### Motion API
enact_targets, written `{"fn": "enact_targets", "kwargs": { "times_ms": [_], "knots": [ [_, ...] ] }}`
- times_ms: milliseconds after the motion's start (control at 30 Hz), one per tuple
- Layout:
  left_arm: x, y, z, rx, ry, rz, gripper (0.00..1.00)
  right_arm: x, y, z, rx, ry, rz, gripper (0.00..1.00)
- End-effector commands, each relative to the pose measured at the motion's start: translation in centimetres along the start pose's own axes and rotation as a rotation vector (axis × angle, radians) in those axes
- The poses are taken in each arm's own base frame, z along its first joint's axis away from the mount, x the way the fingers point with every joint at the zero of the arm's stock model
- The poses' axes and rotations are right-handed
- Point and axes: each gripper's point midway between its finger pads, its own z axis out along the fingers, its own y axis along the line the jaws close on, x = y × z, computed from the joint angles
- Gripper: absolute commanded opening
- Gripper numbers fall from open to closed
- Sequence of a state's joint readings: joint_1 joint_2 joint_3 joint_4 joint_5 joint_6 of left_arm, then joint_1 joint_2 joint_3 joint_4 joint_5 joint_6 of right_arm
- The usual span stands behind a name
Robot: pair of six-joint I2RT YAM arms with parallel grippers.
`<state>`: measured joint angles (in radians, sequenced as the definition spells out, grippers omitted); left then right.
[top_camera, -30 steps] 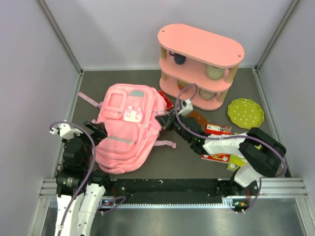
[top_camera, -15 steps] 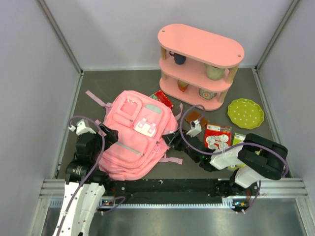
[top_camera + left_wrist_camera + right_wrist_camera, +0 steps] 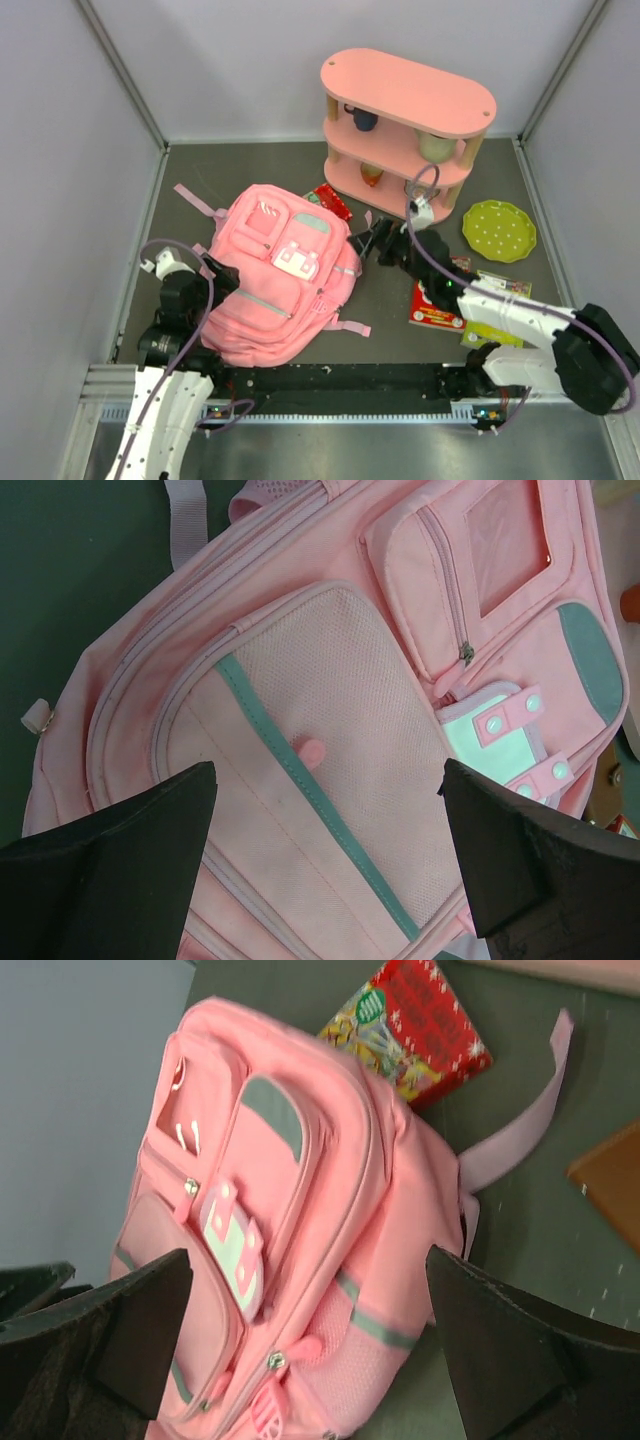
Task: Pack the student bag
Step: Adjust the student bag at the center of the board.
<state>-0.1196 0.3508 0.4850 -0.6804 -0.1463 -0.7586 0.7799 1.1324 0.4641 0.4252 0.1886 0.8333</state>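
The student bag (image 3: 285, 275) lies face up on the dark table, its top toward the shelf. In the left wrist view its mesh pocket and teal trim (image 3: 330, 740) fill the picture. My left gripper (image 3: 222, 278) hangs at the bag's left side, open (image 3: 330, 865), nothing between its fingers. Just off the bag's right edge is my right gripper (image 3: 372, 245). It is open too (image 3: 310, 1350), looking down at the bag's (image 3: 300, 1230) front pockets and side mesh. Neither gripper holds anything.
A pink three-tier shelf (image 3: 405, 130) with small items stands at the back. A red packet (image 3: 330, 200) lies by the bag's top. Right of the bag lie a red card (image 3: 438, 300), a yellow-green item (image 3: 490, 312) and a green dotted plate (image 3: 498, 230).
My right gripper has opened and drawn back from the bag toward the shelf. The bag slid right and turned a second ago, then settled. The left arm moved down.
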Motion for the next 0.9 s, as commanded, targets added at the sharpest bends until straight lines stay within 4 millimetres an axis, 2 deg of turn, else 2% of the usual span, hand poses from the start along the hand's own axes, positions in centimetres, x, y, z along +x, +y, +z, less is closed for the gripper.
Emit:
{"fn": "enact_targets", "kwargs": {
  "times_ms": [0,33,67,133,200,233,267,333,433,567,633,733,767,800,833,867],
  "knots": [
    [-0.8,-0.6,0.2,0.026,-0.04,-0.019,0.98,-0.2,0.0,2.8,-0.036,0.217,-0.182,0.99],
    [-0.6,-0.7,0.2,0.031,-0.031,-0.023,0.98,0.3,0.5,3.2,-0.09,0.273,-0.196,0.99],
    [-0.3,-0.5,0.4,0.026,-0.023,-0.025,0.98,-0.7,1.8,4.2,-0.132,0.273,-0.253,0.99],
    [0.0,-0.3,0.5,0.027,-0.018,-0.031,0.98,0.2,1.8,6.6,-0.158,0.335,-0.3,0.99],
    [0.3,-0.2,0.5,0.03,-0.012,-0.035,0.98,1.1,1.4,8.2,-0.15,0.386,-0.318,0.99],
    [0.4,-0.3,0.5,0.036,-0.011,-0.037,0.98,2.4,0.0,9.5,-0.122,0.426,-0.315,0.99],
    [0.4,-0.4,0.5,0.041,-0.01,-0.037,0.98,1.7,0.5,10.7,-0.131,0.408,-0.326,0.99],
    [0.4,-0.4,0.4,0.044,-0.012,-0.032,0.98,2.0,-0.5,12.8,-0.098,0.407,-0.341,0.99],
    [0.2,-0.6,0.3,0.052,-0.013,-0.031,0.98,1.9,-0.7,14.3,-0.09,0.401,-0.358,0.99],
    [0.3,-0.6,0.4,0.054,-0.011,-0.027,0.98,1.8,-0.9,14.8,-0.087,0.41,-0.369,0.99],
    [0.2,-0.7,0.4,0.054,-0.011,-0.023,0.98,0.8,-1.8,14.7,-0.034,0.37,-0.406,0.99],
    [0.2,-0.7,0.4,0.053,-0.01,-0.021,0.98,-0.8,-2.0,14.9,-0.008,0.332,-0.455,0.99],
    [0.1,-0.8,0.5,0.055,-0.012,-0.021,0.98,-0.6,-1.9,15.3,-0.019,0.355,-0.463,0.99],
    [0.2,-0.8,0.5,0.057,-0.012,-0.022,0.98,0.9,-3.5,15.9,0.008,0.421,-0.456,0.99],
    [0.2,-0.9,0.6,0.062,-0.01,-0.022,0.98,0.2,-2.8,16.7,-0.001,0.426,-0.457,0.99],
    [0.2,-1.0,0.7,0.063,-0.009,-0.02,0.98,1.3,-3.3,16.8,-0.006,0.478,-0.448,0.99]
  ]
}}
